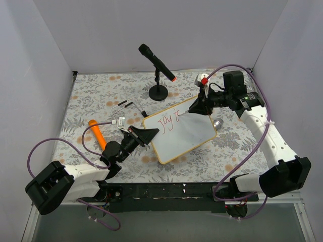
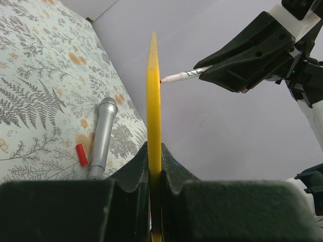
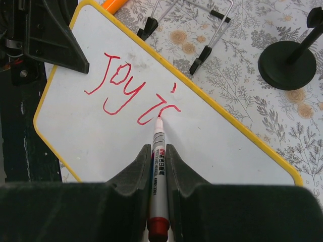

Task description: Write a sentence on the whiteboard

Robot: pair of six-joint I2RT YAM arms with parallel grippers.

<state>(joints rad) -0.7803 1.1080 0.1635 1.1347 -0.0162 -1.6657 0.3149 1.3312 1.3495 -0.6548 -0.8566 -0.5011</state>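
The left gripper (image 1: 148, 135) jaws clamp the 9 o'clock edge of the yellow-framed glossy white whiteboard (image 1: 189, 132) at table centre, presumably bracing it against pen pressure. The right gripper (image 3: 158, 151), entering from 2 o'clock, has its jaws closed on the white-barrelled red marker (image 3: 158, 135), whose tip touches the unfinished red handwritten sentence (image 3: 128, 91).

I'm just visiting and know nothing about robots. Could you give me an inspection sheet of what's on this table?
Surface: flower-patterned tablecloth.
Job's things: whiteboard, yellow-edged, held by one edge; red writing reads "Joy i" plus an unfinished letter; marker tip on the board.
Clutter: black microphone on a stand, silver microphone, red cap, orange stick, wire stand.
Grippers: left gripper shut on the whiteboard; right gripper shut on the marker.
Cables: purple cables loop beside both arms.
Surroundings: plain white walls.
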